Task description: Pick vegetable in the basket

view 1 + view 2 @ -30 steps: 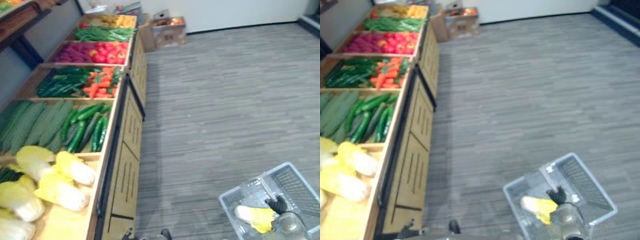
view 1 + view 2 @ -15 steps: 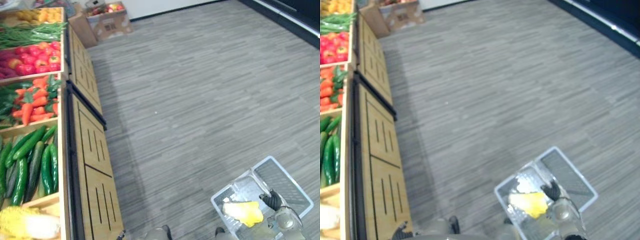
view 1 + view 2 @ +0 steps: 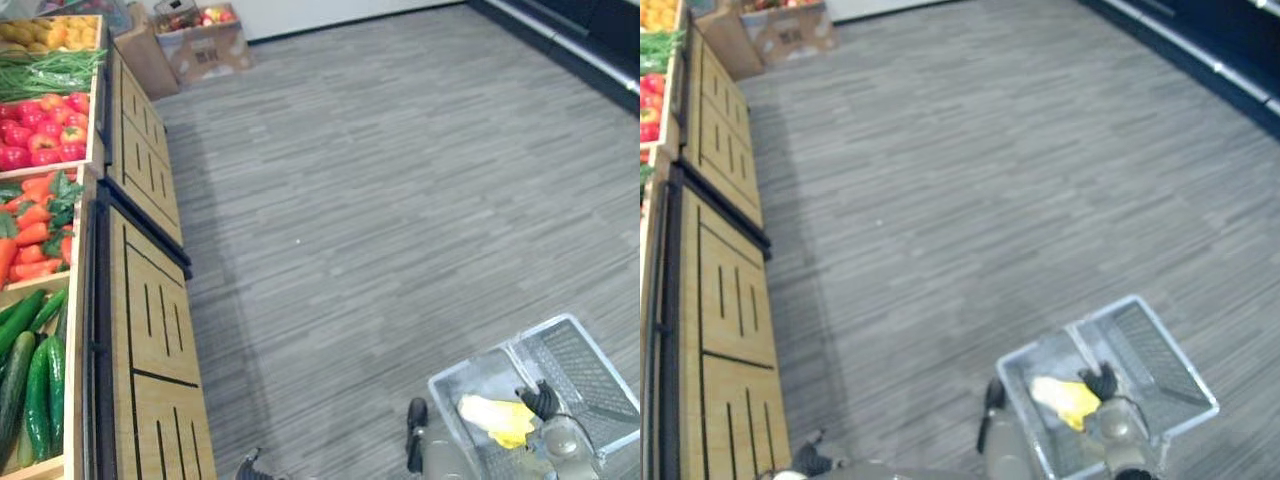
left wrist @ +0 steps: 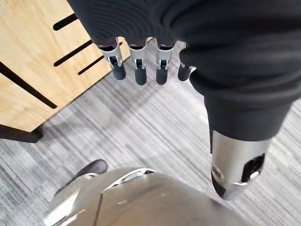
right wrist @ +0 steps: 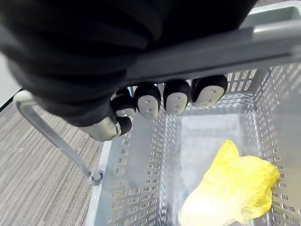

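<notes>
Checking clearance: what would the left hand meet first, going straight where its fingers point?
The left hand would likely meet the grey floor first, beside the wooden stand; depth is unclear.

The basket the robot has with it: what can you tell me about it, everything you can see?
The basket is pale grey, slightly see-through plastic, rectangular, with perforated walls and bottom and a grey bar handle. The right hand has its fingers curled round that handle, so the basket hangs over the grey striped floor. Inside lies one yellow leafy cabbage, resting on the bottom.
</notes>
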You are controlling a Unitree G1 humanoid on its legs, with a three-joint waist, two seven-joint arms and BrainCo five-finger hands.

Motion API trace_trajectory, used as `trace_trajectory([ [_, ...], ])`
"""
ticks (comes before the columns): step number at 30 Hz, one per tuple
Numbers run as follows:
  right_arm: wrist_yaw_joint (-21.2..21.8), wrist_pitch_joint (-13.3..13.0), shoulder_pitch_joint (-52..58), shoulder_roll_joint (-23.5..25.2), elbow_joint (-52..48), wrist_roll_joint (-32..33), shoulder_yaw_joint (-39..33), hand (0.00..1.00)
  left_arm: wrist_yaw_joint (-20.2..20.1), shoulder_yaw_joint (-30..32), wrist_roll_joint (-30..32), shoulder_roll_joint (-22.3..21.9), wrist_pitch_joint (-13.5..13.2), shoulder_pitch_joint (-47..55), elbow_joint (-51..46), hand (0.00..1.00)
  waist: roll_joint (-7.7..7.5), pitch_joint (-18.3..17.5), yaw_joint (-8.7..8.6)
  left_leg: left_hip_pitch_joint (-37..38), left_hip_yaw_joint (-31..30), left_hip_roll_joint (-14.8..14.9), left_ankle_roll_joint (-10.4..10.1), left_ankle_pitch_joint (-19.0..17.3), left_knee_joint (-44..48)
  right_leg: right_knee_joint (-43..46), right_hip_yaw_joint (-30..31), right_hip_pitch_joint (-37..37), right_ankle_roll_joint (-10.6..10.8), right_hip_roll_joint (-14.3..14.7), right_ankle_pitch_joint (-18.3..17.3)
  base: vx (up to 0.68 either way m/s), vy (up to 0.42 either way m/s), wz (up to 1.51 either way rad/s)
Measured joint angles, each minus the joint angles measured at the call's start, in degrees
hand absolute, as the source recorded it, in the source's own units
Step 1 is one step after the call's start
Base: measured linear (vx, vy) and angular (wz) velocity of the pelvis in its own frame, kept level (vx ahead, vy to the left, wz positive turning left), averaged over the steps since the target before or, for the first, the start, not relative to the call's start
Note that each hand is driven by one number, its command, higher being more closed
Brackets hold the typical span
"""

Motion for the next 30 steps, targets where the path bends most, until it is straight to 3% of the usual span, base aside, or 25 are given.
trace_trajectory([
  [4, -0.02, -0.09, 1.09, 0.39, -0.12, 0.06, -1.18, 1.0, 0.09, 0.55, 1.53, -0.01, -0.01, 0.04, 0.33, 0.0, 1.09, -0.88, -0.01, -1.02, -1.5, 2.32, -1.11, 0.97, 1.95, 2.78, -3.25, 0.02, -1.43, 0.68, -5.68, 0.09, -0.214, 0.4],
  [6, 0.11, -0.09, 1.95, 1.4, 0.55, 0.19, -1.15, 1.0, 0.29, 0.99, 1.11, -0.1, 0.15, 0.2, 0.41, 0.0, 0.94, -0.87, 0.05, -9.89, -5.26, 5.62, -0.9, 1.65, 18.17, 0.16, -6.94, 3.24, -2.71, 1.77, -6.49, 0.07, -0.236, 0.56],
  [7, 0.23, 0.04, 2.36, 1.43, 0.68, 0.25, -1.08, 1.0, 0.26, 1.05, 1.1, -0.03, 0.12, 0.29, 0.09, 0.0, 1.11, -0.82, 0.29, -12.08, -5.99, 6.66, 0.45, 2.86, 23.21, -0.64, -7.6, 4.71, -2.92, 2.35, -6.62, 0.1, -0.21, 0.41],
  [8, 0.31, 0.12, 3.11, 1.43, 0.95, 0.31, -0.84, 1.0, 0.15, 1.0, 1.12, 0.22, 0.33, 0.48, 0.17, 0.0, 1.22, -0.68, 0.66, -15.14, -6.02, 8.63, 3.08, 7.38, 30.82, -2.38, -8.49, 8.12, -3.42, 3.43, -6.94, 0.15, -0.199, 0.24],
  [9, 0.3, 0.08, 4.0, 1.34, 1.41, 0.32, -0.8, 1.0, 0.05, 0.61, 1.1, 0.25, 0.41, 1.02, 0.21, 0.0, 0.08, -0.3, 1.42, -17.29, -5.86, 9.75, 3.74, 11.82, 36.4, -5.08, -8.69, 11.74, -3.65, 4.08, -7.12, 0.16, -0.188, 0.2],
  [10, 0.29, 0.09, 4.3, 1.12, 1.47, 0.33, -0.9, 1.0, 0.13, 0.53, 1.11, 0.08, 0.35, 1.19, 0.18, 0.0, 0.06, -0.34, 1.6, -18.24, -5.76, 9.8, 3.71, 11.44, 38.74, -6.26, -8.7, 13.25, -3.7, 4.21, -7.15, 0.19, -0.169, 0.22],
  [12, 0.28, 0.24, 4.46, 0.23, 1.53, 0.73, -1.15, 1.0, 0.03, 0.4, 1.11, -0.69, 0.22, 1.29, -0.21, 0.0, 0.17, -0.37, 1.65, -23.38, -5.13, 7.74, 3.73, 5.88, 43.31, -9.46, -8.71, 16.38, -3.84, 4.16, -7.21, 0.19, -0.121, 0.2],
  [14, 0.39, 0.19, 4.39, -0.12, 1.87, 0.95, -1.14, 1.0, 0.1, 0.56, 1.1, -1.08, 0.17, 1.29, -0.51, 0.0, 0.37, -0.44, 2.57, -26.78, -2.38, 6.15, 3.33, 3.59, 39.61, -11.32, -8.75, 17.44, -3.85, 4.13, -7.17, 0.17, -0.037, -0.02],
  [17, 0.4, 0.19, 4.46, -0.16, 1.91, 0.95, -1.22, 1.0, 0.02, 0.78, 1.25, -1.13, 0.28, 1.7, -0.67, 0.0, 0.51, -0.52, 3.3, -26.64, 2.53, 3.1, 3.34, 4.38, 19.0, -12.89, -10.02, 19.68, -3.14, 3.48, -6.97, 0.24, 0.048, 0.05],
  [20, 0.37, 0.19, 4.56, -0.27, 1.76, 0.91, -1.72, 1.0, 0.01, 1.08, 1.65, -2.12, 0.48, 2.3, 0.06, 0.0, 1.7, -0.94, 3.79, -24.5, 2.08, -1.2, 2.76, 12.09, -3.55, -13.72, -10.55, 22.16, 0.31, 3.36, -7.67, 0.32, 0.154, 0.07],
  [21, 0.37, 0.19, 4.56, -0.23, 1.71, 0.9, -1.7, 1.0, 0.01, 1.11, 1.66, -2.21, 0.54, 2.45, 0.31, 0.0, 2.09, -1.12, 3.99, -24.43, 1.79, -1.26, 3.33, 13.24, -4.39, -13.69, -10.38, 22.7, 0.99, 3.5, -8.05, 0.45, 0.229, -0.14],
  [22, 0.38, 0.24, 4.49, 0.38, 1.7, 0.9, -1.17, 1.0, 0.02, 1.99, 1.67, -2.15, 0.98, 2.22, 0.68, 0.0, 1.95, -1.32, 4.68, -22.99, 1.97, -2.27, 5.43, 16.18, -3.84, -13.35, -9.35, 23.88, 2.4, 2.42, -8.7, 0.38, 0.165, -0.13],
  [23, 0.4, 0.18, 4.52, 1.07, 1.5, 0.9, -0.68, 1.0, 0.09, 2.32, 1.69, -2.02, 1.1, 2.27, 0.58, 0.0, 0.47, -1.43, 4.72, -22.56, 2.8, -3.57, 6.26, 15.76, -3.47, -13.51, -8.58, 24.24, 2.95, 1.06, -9.0, 0.46, 0.168, -0.02],
  [26, 0.55, -0.1, 3.62, 1.91, 0.53, 0.73, 0.78, 1.0, 0.08, 3.34, 1.68, -1.45, 1.1, 2.25, 0.26, 0.0, -1.89, -1.63, 5.02, -22.82, 4.5, -6.18, 9.66, 12.29, 1.3, -13.91, -6.76, 25.41, 4.85, -2.25, -7.85, 0.35, 0.101, -0.03],
  [30, 1.42, -0.83, 2.16, 2.07, 0.6, 0.55, 1.35, 1.0, 0.02, 3.41, 2.06, -1.33, 1.12, 2.27, 0.58, 0.0, -2.41, -2.04, 5.26, -21.05, 5.8, -7.69, 10.59, 7.64, 3.9, -9.09, -4.52, 24.97, 6.78, -4.88, -6.63, 0.29, 0.098, -0.15],
])
